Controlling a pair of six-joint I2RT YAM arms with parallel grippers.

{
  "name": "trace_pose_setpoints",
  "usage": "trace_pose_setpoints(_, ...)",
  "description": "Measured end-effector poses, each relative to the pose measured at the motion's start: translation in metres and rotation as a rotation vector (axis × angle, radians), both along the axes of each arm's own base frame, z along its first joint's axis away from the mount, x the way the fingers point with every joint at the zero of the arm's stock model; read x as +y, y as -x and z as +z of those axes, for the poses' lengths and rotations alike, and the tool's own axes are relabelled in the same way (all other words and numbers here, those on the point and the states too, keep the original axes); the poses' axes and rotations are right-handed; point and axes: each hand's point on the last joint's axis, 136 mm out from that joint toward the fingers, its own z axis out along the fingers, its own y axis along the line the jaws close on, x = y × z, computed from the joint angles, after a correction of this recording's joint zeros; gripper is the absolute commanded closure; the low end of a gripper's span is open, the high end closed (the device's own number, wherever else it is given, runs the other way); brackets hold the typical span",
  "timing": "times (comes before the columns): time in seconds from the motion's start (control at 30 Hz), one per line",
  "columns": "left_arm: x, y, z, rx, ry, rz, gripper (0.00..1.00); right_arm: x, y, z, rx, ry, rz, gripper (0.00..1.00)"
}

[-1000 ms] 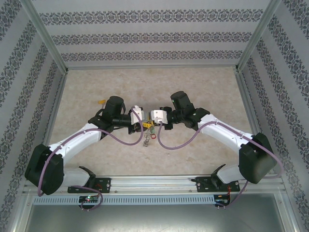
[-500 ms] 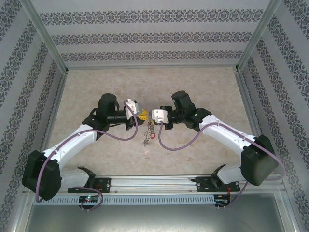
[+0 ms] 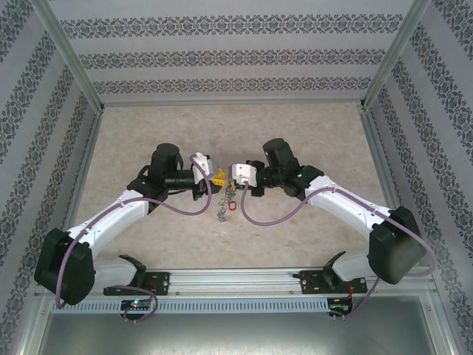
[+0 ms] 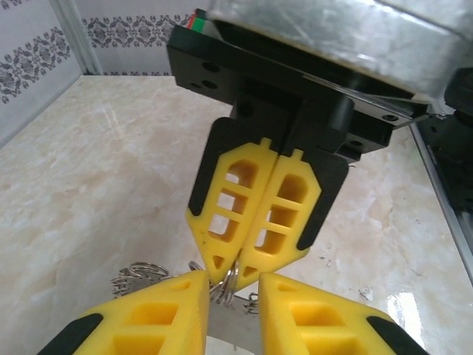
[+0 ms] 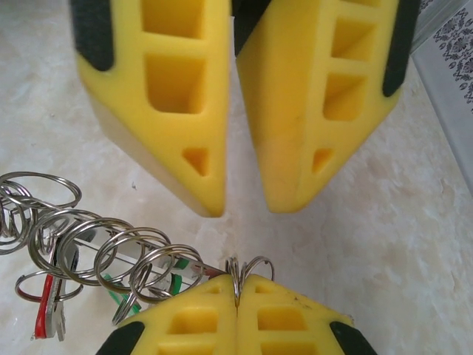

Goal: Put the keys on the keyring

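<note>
Hovering just left of the keys (image 3: 224,211), my left claw (image 5: 244,207) has its yellow fingers (image 5: 177,111) a narrow gap apart, nothing between them. Between the two claws the keys, a red tag (image 5: 43,316) and a green tag (image 5: 179,270) among them, hang off the keyring (image 5: 236,268) over the marbled table (image 3: 148,133). My right claw (image 5: 238,288) is squeezed tight on the keyring's wire, its tips almost meeting the left claw's.

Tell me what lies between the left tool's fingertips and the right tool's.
In the right wrist view, a metal ring pinched in the shut right tool pokes toward the left tool; past it the gap shows bare marble tabletop.
</note>
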Motion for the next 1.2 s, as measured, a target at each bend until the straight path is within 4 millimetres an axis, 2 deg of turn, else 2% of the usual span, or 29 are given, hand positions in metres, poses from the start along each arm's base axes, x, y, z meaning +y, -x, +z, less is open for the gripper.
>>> trace_pose_setpoints(0.33,0.0,0.001,-0.009,0.022,-0.017,-0.01,0.76,0.002,-0.004,0.006,-0.004,-0.025,-0.016,0.94)
trace_pose_setpoints(0.53,0.0,0.0,-0.013,0.033,-0.024,-0.007,0.81,0.003,-0.005,0.007,0.006,-0.035,-0.026,0.94)
trace_pose_setpoints(0.67,0.0,-0.001,-0.014,0.031,-0.028,-0.001,0.78,0.004,-0.005,0.008,0.009,-0.042,-0.026,0.94)
trace_pose_setpoints(0.87,0.002,-0.005,-0.016,0.023,-0.042,0.02,0.78,0.006,-0.002,0.009,0.015,-0.045,-0.017,0.94)
trace_pose_setpoints(1.2,0.003,-0.005,-0.019,0.017,-0.057,0.02,0.85,0.01,0.002,0.01,0.042,-0.058,-0.017,0.95)
